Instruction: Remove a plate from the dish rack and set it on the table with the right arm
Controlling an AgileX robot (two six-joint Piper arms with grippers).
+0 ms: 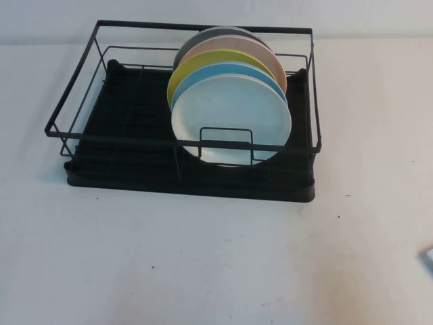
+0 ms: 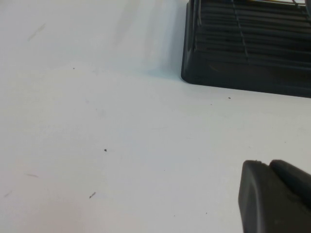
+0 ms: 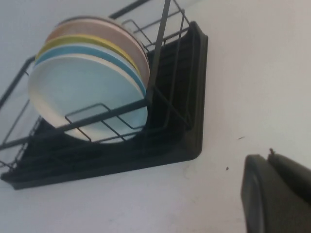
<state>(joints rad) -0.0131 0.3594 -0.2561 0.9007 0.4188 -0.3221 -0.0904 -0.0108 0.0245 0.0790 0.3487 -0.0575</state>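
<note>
The pale mint plate [image 1: 230, 118] stands upright at the front of a row of plates in the right half of the black wire dish rack [image 1: 135, 169], on the white table [image 1: 203, 264]. The right wrist view shows the plate [image 3: 82, 92] and the rack [image 3: 189, 97] some way off. My right gripper [image 3: 268, 158] is over bare table in front of the rack's right corner, fingers together, holding nothing. My left gripper [image 2: 269, 165] is over bare table near the rack's left front corner [image 2: 243, 53], fingers together and empty. Neither gripper shows in the high view.
Behind the mint plate stand a sky-blue plate [image 1: 203, 74], a yellow plate [image 1: 181, 74], a pink plate [image 1: 267, 57] and a dark grey plate [image 1: 193, 42]. A small wire loop [image 1: 226, 143] crosses the front plate. A pale object [image 1: 427, 258] shows at the right edge.
</note>
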